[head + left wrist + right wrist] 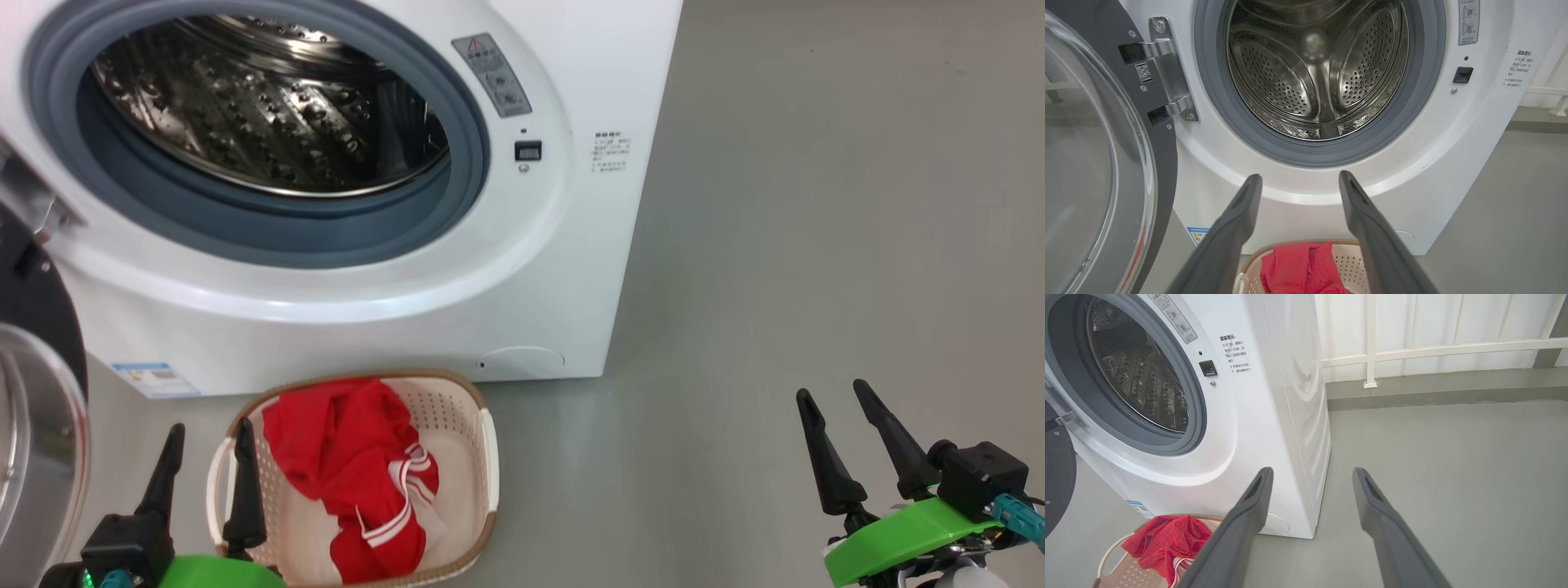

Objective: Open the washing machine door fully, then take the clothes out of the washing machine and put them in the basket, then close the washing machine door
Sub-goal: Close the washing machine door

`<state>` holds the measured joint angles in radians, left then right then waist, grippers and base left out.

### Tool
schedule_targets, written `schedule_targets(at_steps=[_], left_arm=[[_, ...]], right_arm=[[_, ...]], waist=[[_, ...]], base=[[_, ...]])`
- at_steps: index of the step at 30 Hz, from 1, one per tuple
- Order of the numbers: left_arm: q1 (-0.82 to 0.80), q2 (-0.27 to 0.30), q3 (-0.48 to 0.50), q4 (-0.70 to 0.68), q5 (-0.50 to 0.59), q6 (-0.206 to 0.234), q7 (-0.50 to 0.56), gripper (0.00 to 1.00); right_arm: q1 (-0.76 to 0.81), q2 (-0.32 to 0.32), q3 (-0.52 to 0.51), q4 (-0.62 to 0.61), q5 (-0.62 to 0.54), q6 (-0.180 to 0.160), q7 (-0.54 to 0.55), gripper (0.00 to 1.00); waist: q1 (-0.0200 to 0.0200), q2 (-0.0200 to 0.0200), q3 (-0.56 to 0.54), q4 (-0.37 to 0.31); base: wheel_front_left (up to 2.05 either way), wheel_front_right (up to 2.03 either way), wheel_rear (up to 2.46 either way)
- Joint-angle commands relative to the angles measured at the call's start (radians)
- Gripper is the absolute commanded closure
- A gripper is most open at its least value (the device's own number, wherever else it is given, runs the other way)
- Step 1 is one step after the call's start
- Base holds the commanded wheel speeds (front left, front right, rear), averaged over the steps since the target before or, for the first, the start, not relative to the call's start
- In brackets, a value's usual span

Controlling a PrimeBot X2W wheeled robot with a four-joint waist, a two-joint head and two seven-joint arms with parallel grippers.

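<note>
The left tool point(210, 427) is nearest, low on the left. Its two dark fingers are spread apart and hold nothing. In the head view one finger overlaps the left rim of the basket point(490, 457); whether it touches cannot be told. The right tool point(833, 390) is well apart on the right, over bare grey floor point(775, 245), and is likewise spread and empty.

The basket sits on the floor just beyond the left tool, close before the machine point(571, 245) and below its mouth. The clothes point(343, 441) lie heaped in it, red fabric with white stripes showing. Left of the basket and beside the left tool, the door point(33, 408) hangs swung wide on its metal hinge point(1167, 69), its glass bowl bulging outward.

Behind the basket, a blue label point(155, 378) and a round cap point(522, 359) sit low on the machine's front. Higher up, a grey seal point(269, 237) rings the open mouth, and the steel drum point(269, 122) shows bare perforated walls. A small dark latch slot point(528, 151) lies right of the mouth, under a grey sticker point(492, 73).

Farthest back, right of the machine, a white railing point(1412, 351) runs along the wall.
</note>
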<state>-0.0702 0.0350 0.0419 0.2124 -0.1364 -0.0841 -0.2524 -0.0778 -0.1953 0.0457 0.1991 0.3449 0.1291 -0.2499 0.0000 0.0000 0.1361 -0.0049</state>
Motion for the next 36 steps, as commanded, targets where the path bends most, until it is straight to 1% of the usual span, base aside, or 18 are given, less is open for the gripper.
schedule_targets(at_steps=[1, 8, 14, 27, 33, 34, 36], left_arm=[[-0.018, 0.015, 0.029, -0.026, -0.001, 0.006, -0.009, 0.00], [-0.011, 0.015, 0.030, -0.030, -0.004, 0.004, -0.009, 0.00], [-0.008, 0.015, 0.032, -0.020, -0.005, -0.001, -0.009, 0.00], [-0.007, 0.015, 0.027, -0.027, -0.024, 0.003, -0.009, 0.00], [-0.004, 0.015, 0.017, -0.031, -0.039, 0.012, -0.009, 0.00], [0.000, 0.015, 0.014, -0.034, -0.048, 0.018, -0.009, 0.00], [0.002, 0.015, 0.014, -0.035, -0.052, 0.022, -0.009, 0.00]], right_arm=[[0.011, -0.014, 0.017, -0.027, -0.003, 0.002, -0.012, 0.00], [0.014, -0.016, 0.018, -0.027, -0.002, 0.002, -0.012, 0.00], [0.016, -0.015, 0.020, -0.027, -0.002, 0.002, -0.012, 0.00], [0.014, -0.015, 0.024, -0.024, -0.004, 0.002, -0.012, 0.00], [0.016, -0.018, 0.027, -0.025, -0.004, 0.002, -0.012, 0.00], [0.015, -0.023, 0.037, -0.023, -0.004, 0.002, -0.012, 0.00], [0.013, -0.025, 0.043, -0.022, -0.004, 0.002, -0.012, 0.00]], waist=[[0.0000, 0.0000, -0.001, 0.001], [0.0000, 0.0000, -0.004, 0.005], [0.0000, 0.0000, -0.009, 0.007], [0.0000, 0.0000, -0.014, 0.015], [0.0000, 0.0000, -0.016, 0.052], [0.0000, 0.0000, -0.017, 0.072], [0.0000, 0.0000, -0.017, 0.082]], base=[[-1.59, 1.59, 0.00], [-1.65, 1.65, 0.00], [-1.01, 1.01, 0.00], [-0.10, 0.10, 0.00], [0.00, 0.00, 0.00], [0.00, 0.00, 0.00], [0.00, 0.00, 0.00]])
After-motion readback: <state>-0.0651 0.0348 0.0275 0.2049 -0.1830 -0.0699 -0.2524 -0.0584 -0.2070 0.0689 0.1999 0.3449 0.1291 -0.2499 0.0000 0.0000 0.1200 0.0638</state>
